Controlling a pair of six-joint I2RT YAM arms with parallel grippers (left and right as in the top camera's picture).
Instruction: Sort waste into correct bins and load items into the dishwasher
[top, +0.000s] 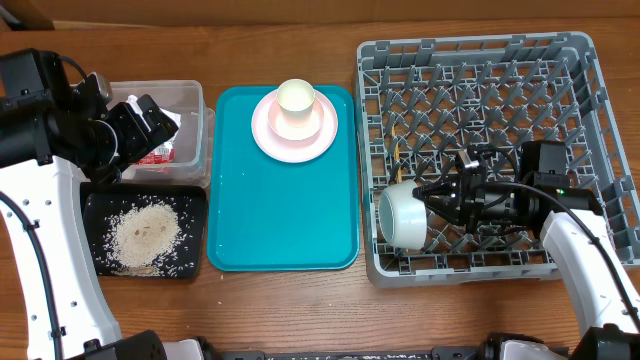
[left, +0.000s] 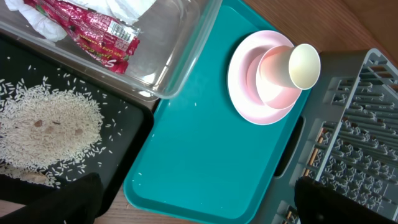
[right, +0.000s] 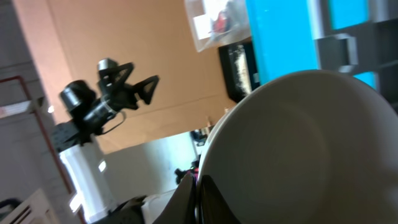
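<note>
Well, the right tool was clamped on the rim of the grey-green bowl, which lay on its side at the lower left of the dish rack. At upper left, the left tool hung with fingers wide apart over the clear tub, where the red wrapper and napkin lay. Rice covered the black tray. On the teal tray, cream cup, pink bowl and plate stood stacked.
</note>
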